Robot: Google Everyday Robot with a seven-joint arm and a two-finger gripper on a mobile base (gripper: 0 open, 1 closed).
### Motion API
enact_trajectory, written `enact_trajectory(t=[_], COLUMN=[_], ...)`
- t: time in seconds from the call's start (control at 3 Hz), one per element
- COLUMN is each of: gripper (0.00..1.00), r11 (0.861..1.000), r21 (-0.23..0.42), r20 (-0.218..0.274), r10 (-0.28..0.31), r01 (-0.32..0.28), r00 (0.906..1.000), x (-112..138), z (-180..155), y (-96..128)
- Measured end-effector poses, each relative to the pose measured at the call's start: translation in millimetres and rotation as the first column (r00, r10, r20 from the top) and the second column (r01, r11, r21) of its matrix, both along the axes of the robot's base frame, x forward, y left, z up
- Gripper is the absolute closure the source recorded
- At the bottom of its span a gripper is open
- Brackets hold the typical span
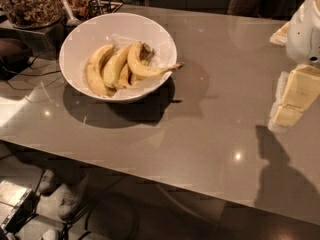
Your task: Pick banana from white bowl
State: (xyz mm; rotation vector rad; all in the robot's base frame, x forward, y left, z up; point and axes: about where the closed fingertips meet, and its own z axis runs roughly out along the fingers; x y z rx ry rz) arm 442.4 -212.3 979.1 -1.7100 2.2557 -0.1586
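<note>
The white bowl (80,39) stands at the back left of the grey table. It holds four yellow bananas. The banana (145,68) is the rightmost, strongly curved one, with its thin stem poking over the bowl's right rim and a dark end near the middle. Two plumper bananas (105,66) lie left of it. My gripper (292,101) hangs at the right edge of the view, well to the right of the bowl and above the table, with pale yellow fingers (300,89) pointing down.
A glass jar of nuts (30,4) stands at the back left behind the bowl. Utensils and a rack (97,4) sit beside it. Dark cables (20,74) lie left of the bowl. The table's front edge (150,176) runs diagonally, with floor below.
</note>
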Motion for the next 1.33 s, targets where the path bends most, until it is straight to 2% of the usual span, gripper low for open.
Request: enact_trajectory(t=[0.33,0.67,1.0,1.33], gripper=[0.0,0.0,0.0,0.0], r11=[0.998,0.997,0.998,0.999], r21=[-0.051,-0.069,-0.061,-0.036], r20=[-0.029,-0.093,-0.075,-0.05], r10=[-0.041,-0.037,-0.03,-0.03], r01=[0.039,0.03,0.025,0.028], r00=[0.9988,0.995,0.9968,0.9983], x=[16.4,33.6,37.4,49.3], z=[-1.0,-5.9,-4.0,-4.2], y=[12.4,32.6,36.6,59.9])
